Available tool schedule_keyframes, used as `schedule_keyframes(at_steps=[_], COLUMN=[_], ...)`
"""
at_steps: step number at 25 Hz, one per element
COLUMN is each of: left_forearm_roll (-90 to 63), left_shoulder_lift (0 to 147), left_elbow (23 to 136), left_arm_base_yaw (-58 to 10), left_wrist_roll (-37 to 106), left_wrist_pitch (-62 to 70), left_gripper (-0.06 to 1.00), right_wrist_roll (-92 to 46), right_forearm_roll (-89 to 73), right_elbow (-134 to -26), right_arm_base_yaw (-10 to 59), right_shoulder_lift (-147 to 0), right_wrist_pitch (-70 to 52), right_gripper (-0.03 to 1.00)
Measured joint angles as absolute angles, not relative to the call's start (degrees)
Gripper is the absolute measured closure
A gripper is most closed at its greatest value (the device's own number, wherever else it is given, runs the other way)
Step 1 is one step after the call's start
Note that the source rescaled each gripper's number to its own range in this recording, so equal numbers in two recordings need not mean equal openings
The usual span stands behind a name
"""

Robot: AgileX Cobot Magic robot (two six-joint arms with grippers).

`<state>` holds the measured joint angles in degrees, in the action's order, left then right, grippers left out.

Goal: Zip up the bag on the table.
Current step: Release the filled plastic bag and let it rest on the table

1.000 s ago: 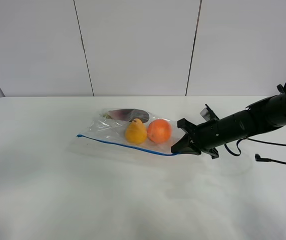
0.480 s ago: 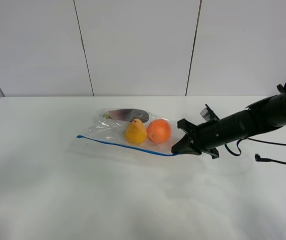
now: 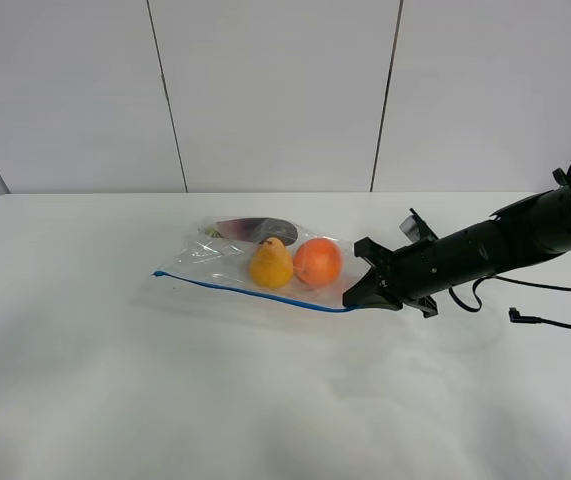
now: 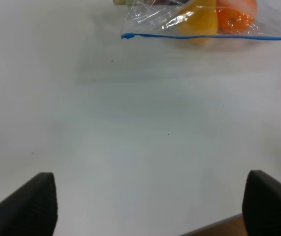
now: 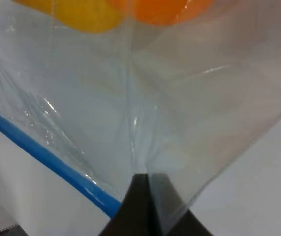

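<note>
1. Toward the far edge of the worktop (image 3: 165,400), about midway between its left and right edges: the bag (image 3: 227,262), lying flat, clear and crinkled.
2. Along the bag's side facing the near edge: blue zip line (image 3: 255,290), running slantwise, right end closer to the near edge than left end. Sealed or not: cannot tell.
3. Inside, seen through the plastic: yellow pear (image 3: 271,264) and orange fruit (image 3: 317,262) side by side, close together. Behind them, toward the far edge: dark item (image 3: 255,229).
4. At the right end of the zip line: right arm (image 3: 485,250), reaching in low from the right edge. Right jaws together, pinched on the bag's plastic just beside the blue line.
5. Close up in the right wrist view: clear film of the bag (image 5: 189,113) drawn into a crease that ends where the jaws meet, zip line (image 5: 46,157) passing just beside that spot, pear and orange fruit beyond.
6. Left jaws wide apart, gripping nothing, hovering over bare worktop on the zip-line side of the bag (image 4: 155,19), well apart from it. Of them only two dark tips (image 4: 29,206) in sight.
7. Near the right edge: thin black cable (image 3: 555,322) lying on the worktop beside the right arm.
</note>
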<state>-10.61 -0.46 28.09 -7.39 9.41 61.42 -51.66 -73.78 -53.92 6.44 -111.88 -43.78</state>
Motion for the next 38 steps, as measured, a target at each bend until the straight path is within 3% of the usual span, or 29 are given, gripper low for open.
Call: schedule_keyframes(at_steps=[27,30,34,38], left_forearm_roll=[-10.6,-10.6,-10.6,-10.6], left_shoulder_lift=[-0.5,-0.5,-0.5,-0.5], left_elbow=[28.1,28.1,28.1,28.1], left_arm_base_yaw=[-7.4,-7.4,-7.4,-7.4], left_wrist_roll=[9.4,9.4,9.4,9.4], left_wrist_pitch=[61.4,61.4,61.4,61.4], left_gripper=[0.01,0.01,0.01,0.01], right_wrist_roll=[-51.7,-51.7,-51.7,-51.7], right_forearm_roll=[-73.8,-73.8,-73.8,-73.8], right_elbow=[-53.9,-53.9,-53.9,-53.9], right_arm_base_yaw=[6.4,6.4,6.4,6.4], right_shoulder_lift=[-111.9,-111.9,-111.9,-111.9], right_wrist_pitch=[-43.5,-43.5,-43.6,-44.3], right_gripper=[0.96,0.89,0.71,0.66])
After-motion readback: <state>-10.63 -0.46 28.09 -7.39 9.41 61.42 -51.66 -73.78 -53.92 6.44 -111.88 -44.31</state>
